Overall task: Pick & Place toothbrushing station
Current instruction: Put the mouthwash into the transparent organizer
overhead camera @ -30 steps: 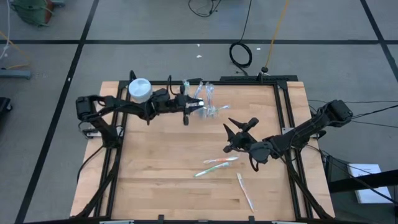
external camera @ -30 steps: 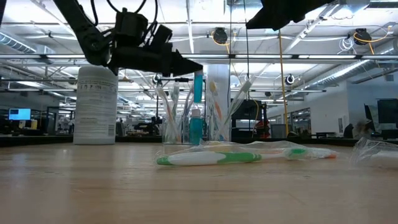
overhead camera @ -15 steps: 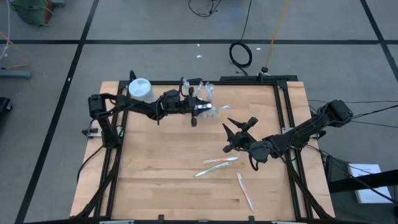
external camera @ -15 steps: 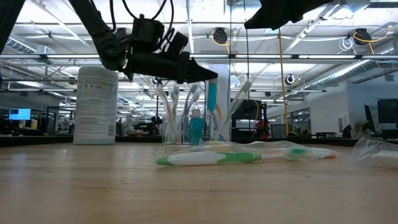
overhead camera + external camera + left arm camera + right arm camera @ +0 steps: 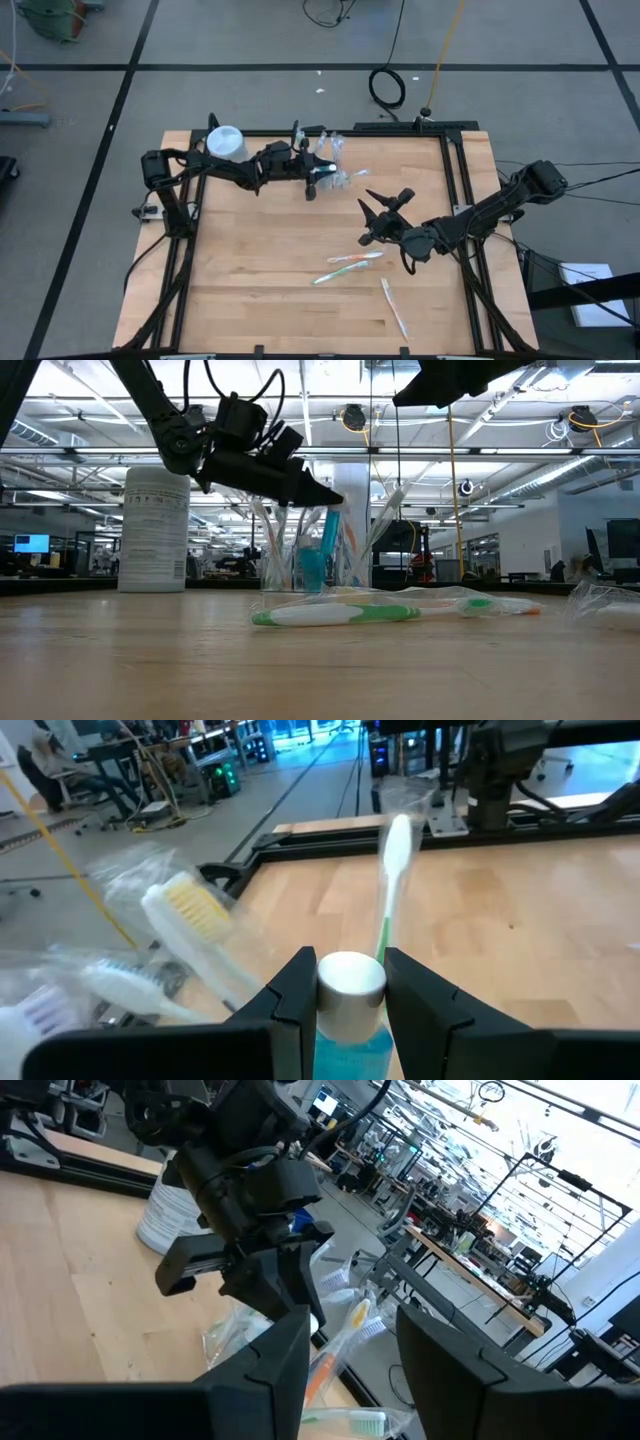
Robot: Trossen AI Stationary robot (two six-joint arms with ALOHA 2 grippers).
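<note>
A clear cup (image 5: 300,555) full of toothbrushes stands at the table's far middle (image 5: 332,158). My left gripper (image 5: 322,498) (image 5: 320,176) reaches over it from the left, shut on a blue toothpaste tube (image 5: 329,550) with a white cap (image 5: 350,982). The tube hangs down among the brushes; whether its lower end is inside the cup I cannot tell. My right gripper (image 5: 385,208) (image 5: 350,1365) hovers open to the right of the cup, holding nothing. A wrapped green-white toothbrush (image 5: 340,614) lies flat on the table. My left gripper pinches the tube's capped top end (image 5: 350,988) between its two fingers (image 5: 296,995), one on either side. The fingers come nearly level from the table's left, tipped a little down. The tube stands upright, cap up, its blue body (image 5: 329,560) hanging below the fingertips.
A tall white-blue container (image 5: 226,143) (image 5: 153,530) stands at the far left beside my left arm. Two wrapped toothbrushes (image 5: 346,264) lie mid-table, and another (image 5: 393,308) lies nearer the front. A black frame (image 5: 455,190) edges the table.
My left gripper has gone toward the table's right edge and down with the tube, tipping its fingers a little downward. The tube, first held higher up, now hangs low among the brushes at the cup.
</note>
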